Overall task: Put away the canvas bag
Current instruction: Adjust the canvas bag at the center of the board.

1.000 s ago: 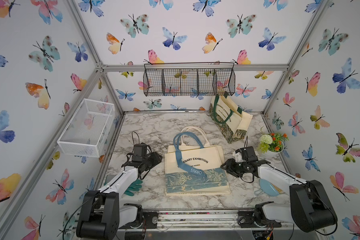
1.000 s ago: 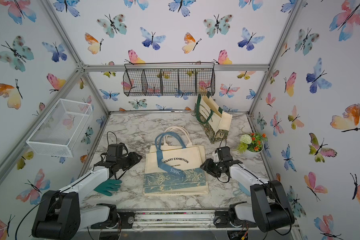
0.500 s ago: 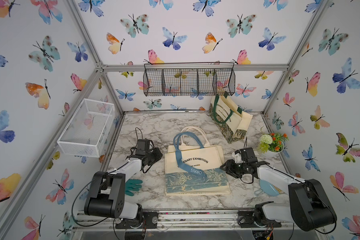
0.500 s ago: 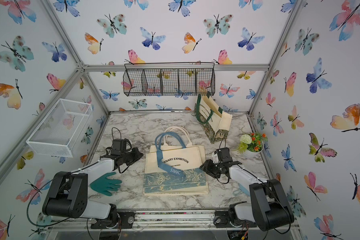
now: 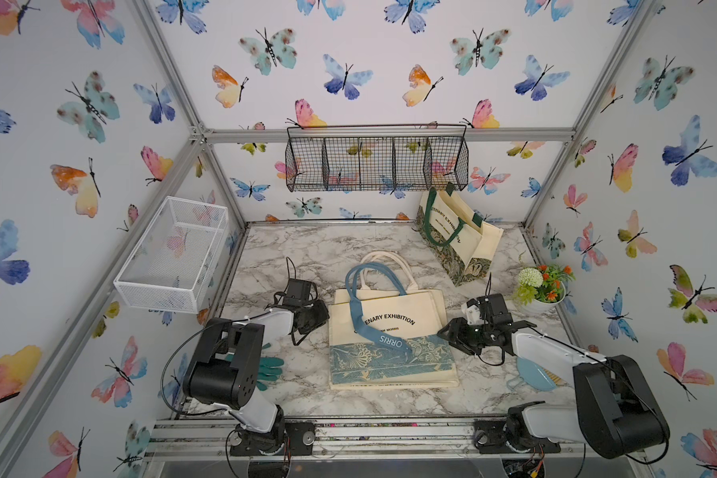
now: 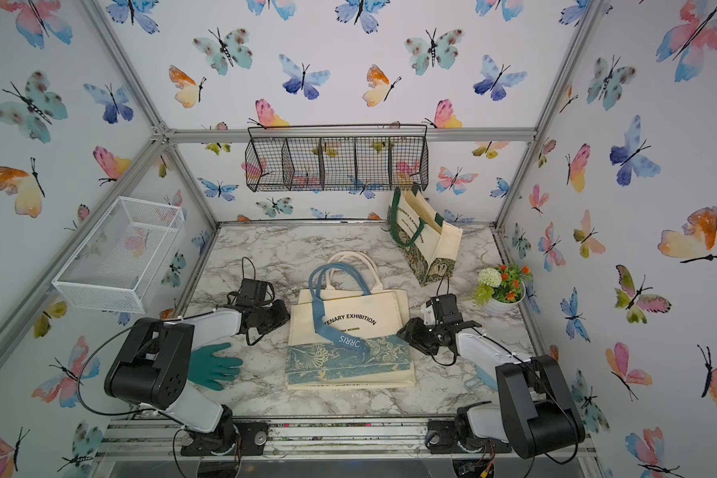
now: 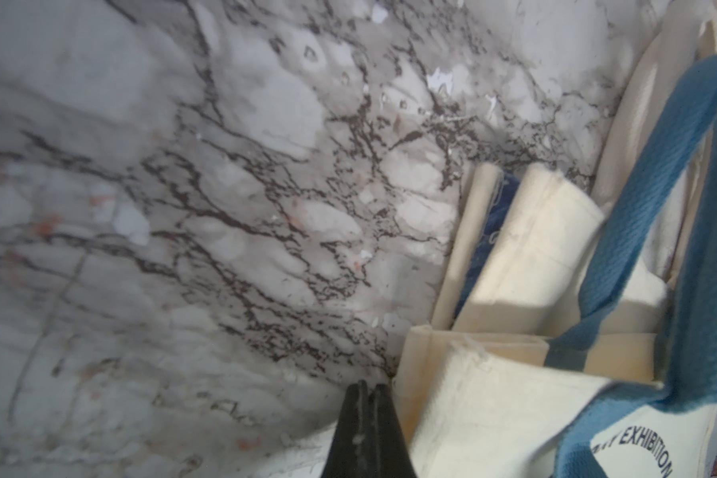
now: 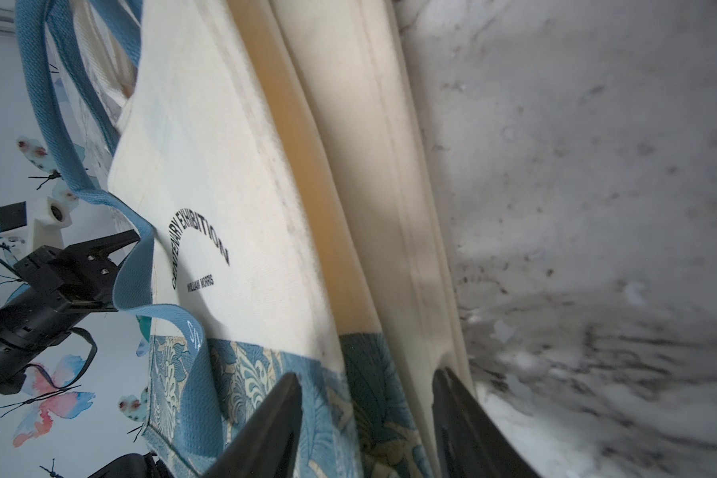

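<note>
At the centre of the marble tabletop (image 5: 290,256), in both top views, the canvas bag (image 5: 406,306) is laid flat, with its handles toward the upper edge of the frame. Across its cream face "ENARY EXHIBITION" is read in arched black letters. The first letters are covered by the blue handle strap (image 5: 386,340), on which "ORRIS" is printed in white. In the right wrist view the wording is seen whole: "CENTENARY EXHIBITION", with "WILLIAM MORRIS" in smaller type beneath. A patterned band (image 5: 390,364) of blue leaves is carried along the bag's lower part. Cream handles and a second cream edge are seen under the bag; whether they belong to another bag cannot be told. At the upper right a standing tote (image 5: 458,240) with green handles is marked with part of the same wording.

The left gripper (image 7: 367,393) is shown in its wrist view with its jaws pressed together and nothing between them, just beside the bag's corner and over bare marble. The right gripper (image 8: 365,397) is placed at the bag's opposite side with its jaws well apart. One finger (image 8: 266,430) is laid over the patterned band and the other is set at the outer edge by the marble. The bag's folded side layers lie between them.
</note>
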